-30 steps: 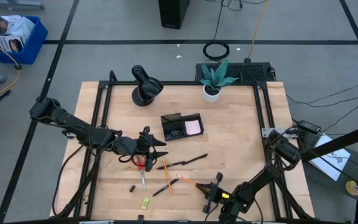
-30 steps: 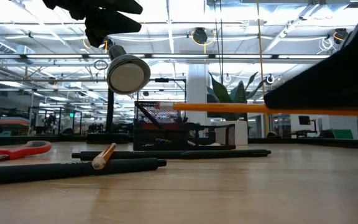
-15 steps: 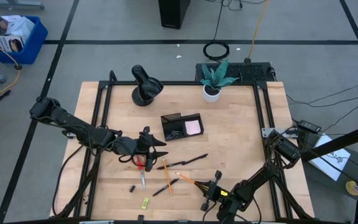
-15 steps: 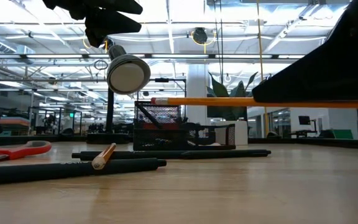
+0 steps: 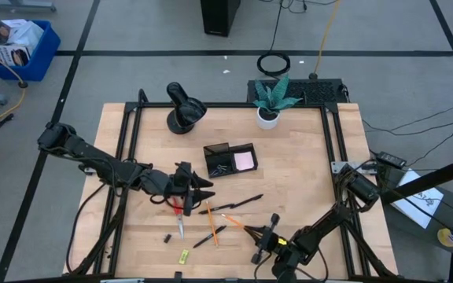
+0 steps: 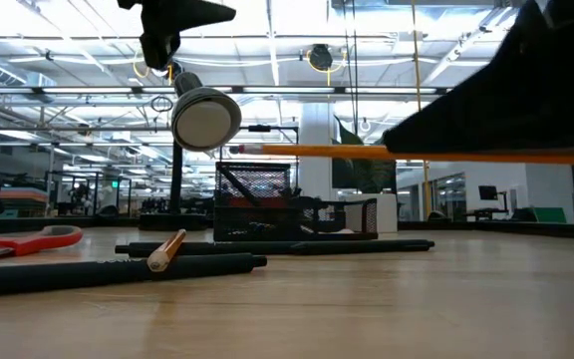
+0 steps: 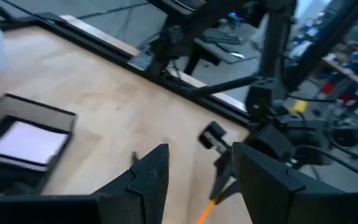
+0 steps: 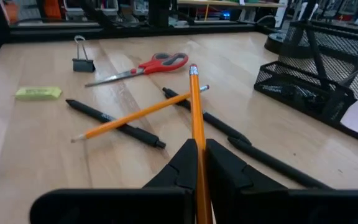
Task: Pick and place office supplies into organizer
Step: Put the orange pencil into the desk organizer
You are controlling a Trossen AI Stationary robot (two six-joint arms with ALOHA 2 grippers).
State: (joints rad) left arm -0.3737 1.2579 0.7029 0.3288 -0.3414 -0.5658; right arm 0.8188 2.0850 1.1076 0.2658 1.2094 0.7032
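Right gripper point(image 8: 197, 163) clenched on a pencil point(image 8: 195, 106), apparently lifted clear of the table: carry it level, eraser first, to the organizer point(image 5: 230, 159); left gripper point(image 5: 201, 189) released.

Right gripper point(image 5: 256, 240) low over the table's near edge, 2 dark fingers point(image 8: 229, 167) clamped on an orange pencil point(image 8: 196, 118). Left gripper point(image 5: 203, 189) hovering mid-table, 2 fingers point(image 7: 151, 177) spread apart.

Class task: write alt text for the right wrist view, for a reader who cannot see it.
The right hand grips an orange pencil above a wooden table. Beyond lie another pencil, black pens, red-handled scissors and a black mesh organizer.
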